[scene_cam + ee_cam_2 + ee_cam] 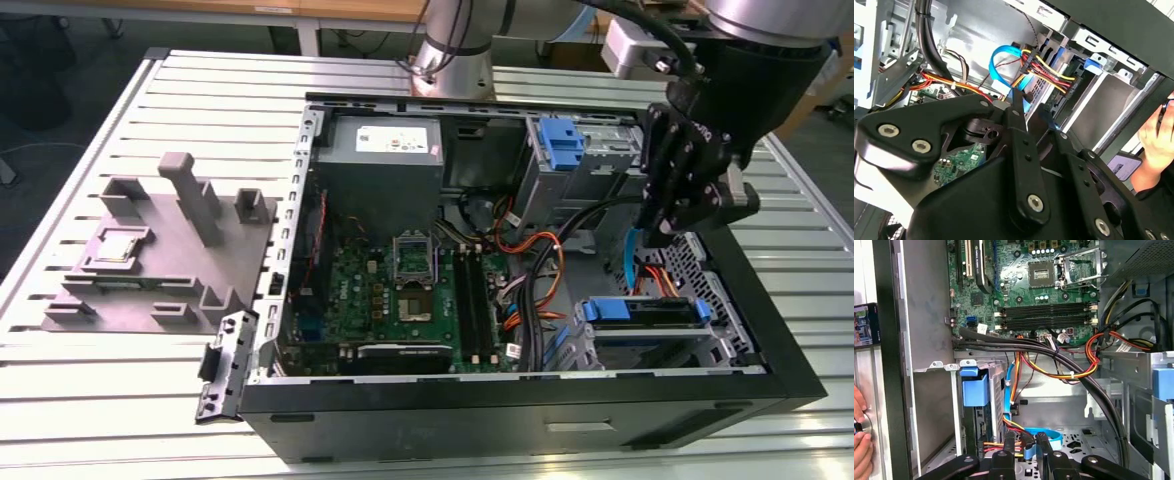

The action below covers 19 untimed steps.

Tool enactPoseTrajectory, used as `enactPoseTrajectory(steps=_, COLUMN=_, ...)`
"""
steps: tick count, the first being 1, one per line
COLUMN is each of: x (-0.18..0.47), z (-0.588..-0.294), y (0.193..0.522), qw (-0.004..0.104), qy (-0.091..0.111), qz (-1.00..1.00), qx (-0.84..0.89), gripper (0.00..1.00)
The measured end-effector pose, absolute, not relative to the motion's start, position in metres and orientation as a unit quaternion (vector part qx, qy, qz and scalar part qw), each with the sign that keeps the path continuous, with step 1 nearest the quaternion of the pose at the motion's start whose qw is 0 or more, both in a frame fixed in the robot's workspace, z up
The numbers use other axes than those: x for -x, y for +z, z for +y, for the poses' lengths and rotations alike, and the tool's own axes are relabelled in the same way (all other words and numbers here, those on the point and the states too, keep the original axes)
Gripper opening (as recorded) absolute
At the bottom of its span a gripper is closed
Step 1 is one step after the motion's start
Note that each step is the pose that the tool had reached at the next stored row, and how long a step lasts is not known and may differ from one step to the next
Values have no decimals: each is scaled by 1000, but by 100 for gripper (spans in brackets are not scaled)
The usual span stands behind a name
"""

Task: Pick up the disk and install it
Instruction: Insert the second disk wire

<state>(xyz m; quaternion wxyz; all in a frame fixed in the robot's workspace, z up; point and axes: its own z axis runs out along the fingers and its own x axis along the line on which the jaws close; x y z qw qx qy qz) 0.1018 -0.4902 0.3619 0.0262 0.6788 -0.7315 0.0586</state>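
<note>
Hovering above the open case [534, 410], the gripper [667, 232], grip impossible to tell, has the disk [643, 318] at 6 o'clock, lying 9-to-3.

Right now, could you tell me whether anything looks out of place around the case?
Yes: a person's hand sits just outside the computer case's wall while the gripper is down inside the case, right by a loose blue data cable.

Gripper [663, 232] inside open computer case [534, 400], above blue-bracketed disk [645, 312] in bay.
</note>
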Motion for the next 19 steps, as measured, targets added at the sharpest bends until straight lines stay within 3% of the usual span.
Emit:
enactPoseTrajectory(steps=4, x=-102, z=-490, y=357, qw=31, qy=64, qz=-731, qx=-679, gripper=29)
enactPoseTrajectory(steps=6, x=-103, z=-490, y=355, qw=32, qy=65, qz=-731, qx=-679, gripper=17)
enactPoseTrajectory(steps=15, x=-103, z=-499, y=353, qw=31, qy=64, qz=-731, qx=-679, gripper=16)
enactPoseTrajectory(steps=19, x=-102, z=-507, y=352, qw=22, qy=55, qz=-732, qx=-679, gripper=16)
